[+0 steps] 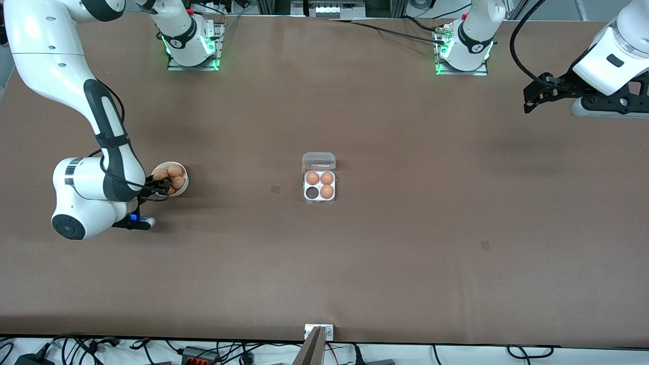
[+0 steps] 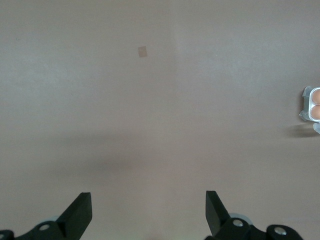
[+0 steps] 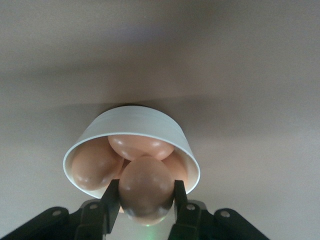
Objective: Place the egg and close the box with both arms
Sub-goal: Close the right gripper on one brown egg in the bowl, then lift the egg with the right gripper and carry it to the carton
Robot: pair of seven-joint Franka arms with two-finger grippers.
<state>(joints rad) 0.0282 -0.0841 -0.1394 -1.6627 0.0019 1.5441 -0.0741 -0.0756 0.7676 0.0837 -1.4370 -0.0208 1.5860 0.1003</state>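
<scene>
The box point(image 1: 319, 185) sits mid-table with its clear lid point(image 1: 319, 161) open. Three brown eggs fill three cells, and one cell point(image 1: 311, 192) is empty. A white bowl point(image 1: 185, 183) of eggs stands toward the right arm's end. My right gripper point(image 1: 162, 186) reaches into the bowl. In the right wrist view it point(image 3: 146, 184) is shut on a brown egg point(image 3: 146, 197) at the bowl's rim point(image 3: 135, 125). My left gripper point(image 1: 530, 99) waits, open and empty, above the table at the left arm's end. The left wrist view shows it point(image 2: 147, 196) and the box's edge point(image 2: 314, 102).
Other eggs point(image 3: 95, 162) lie in the bowl beside the held one. Small darker patches mark the brown table point(image 1: 275, 189), point(image 1: 485, 245). A metal bracket point(image 1: 319, 332) is at the table's edge nearest the front camera. The arm bases point(image 1: 192, 45), point(image 1: 464, 50) stand along the edge farthest from that camera.
</scene>
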